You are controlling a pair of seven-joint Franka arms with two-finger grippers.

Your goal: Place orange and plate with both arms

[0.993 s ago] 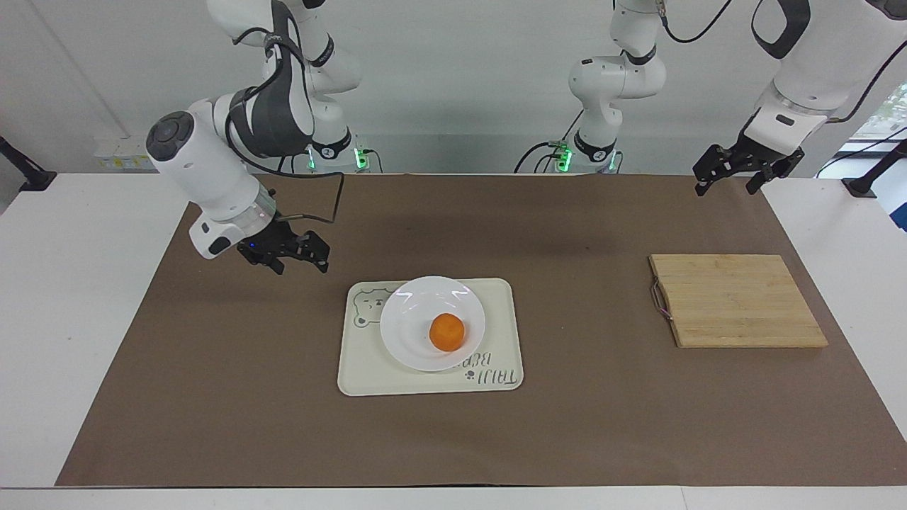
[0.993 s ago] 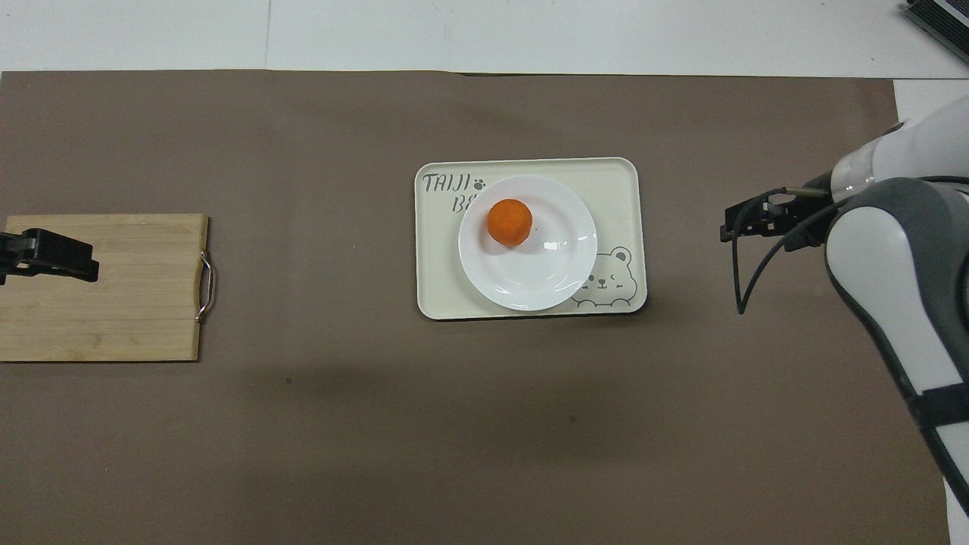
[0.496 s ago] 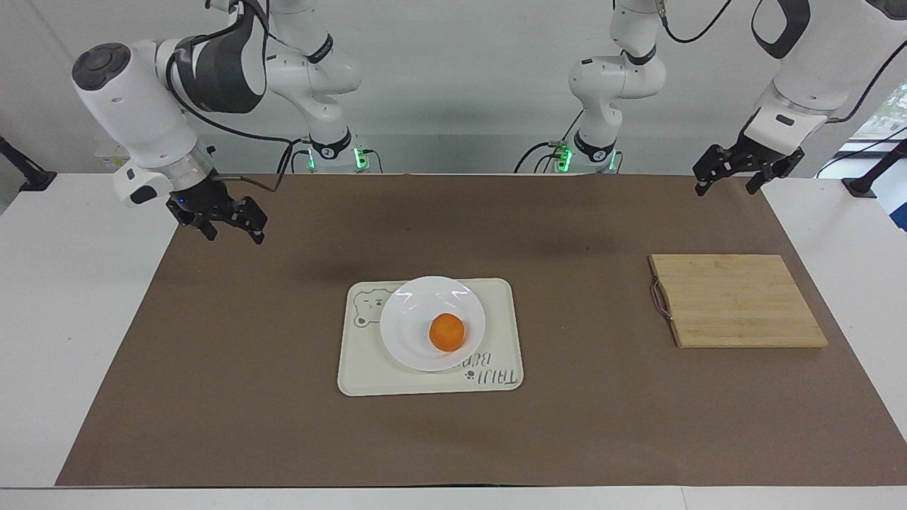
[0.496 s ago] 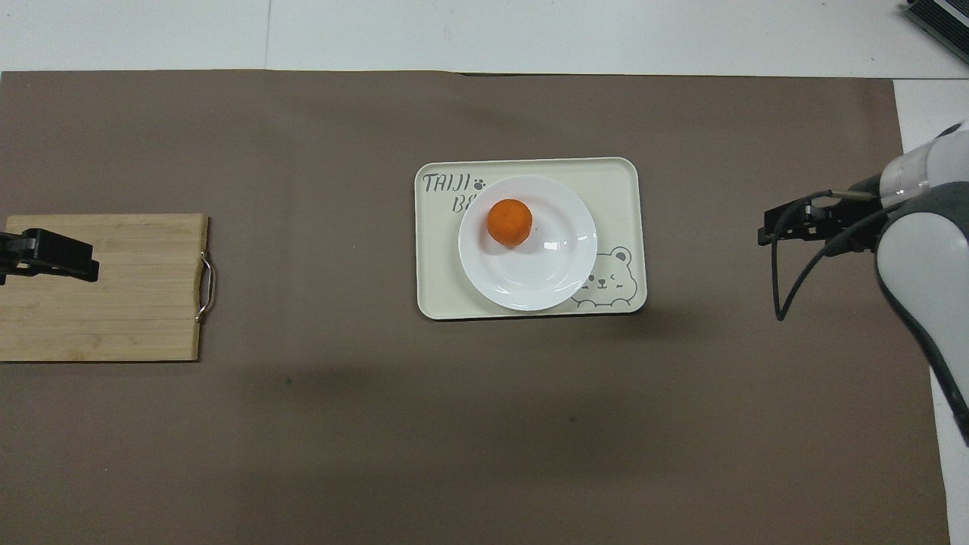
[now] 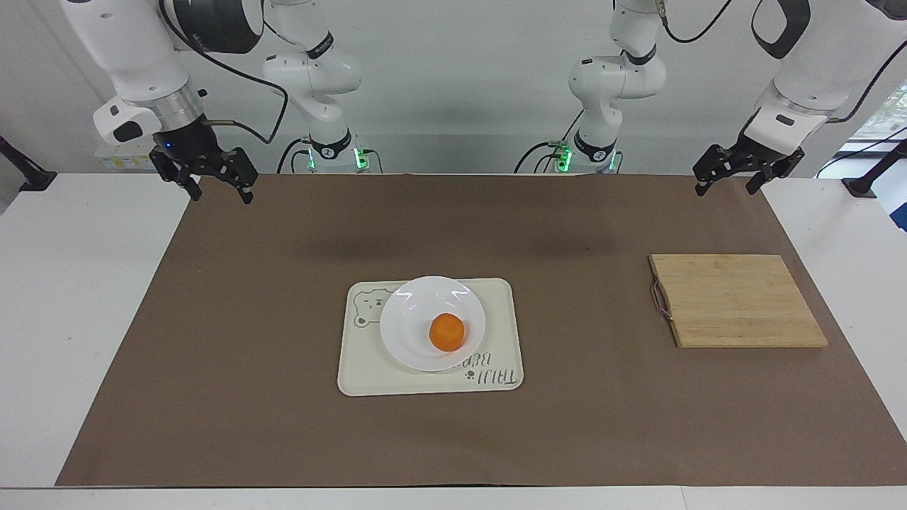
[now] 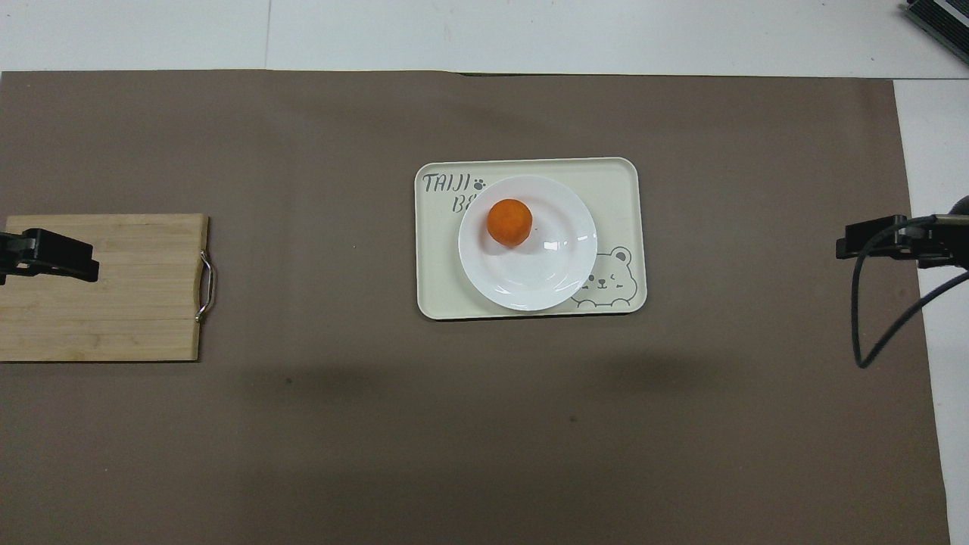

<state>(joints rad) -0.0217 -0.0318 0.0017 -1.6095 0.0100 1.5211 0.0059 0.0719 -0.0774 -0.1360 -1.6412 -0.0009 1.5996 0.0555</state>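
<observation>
I see the orange (image 5: 447,332) sitting in the plate (image 5: 414,340), off centre toward the edge farther from the robots, and the plate rests on the tray (image 5: 368,372) with the bear drawing, in the middle of the brown mat (image 5: 283,425) that covers the worktop (image 5: 64,297). Taking the tray as my landmark: the bamboo cutting board (image 5: 737,301) lies well apart from it toward the left arm's end. My left hand (image 5: 730,178) hangs in the air over the cutting board at that same end, fingers spread, holding nothing. My right hand (image 5: 212,183) hangs over the mat's edge well apart from the tray toward the right arm's end, fingers spread too and empty.
</observation>
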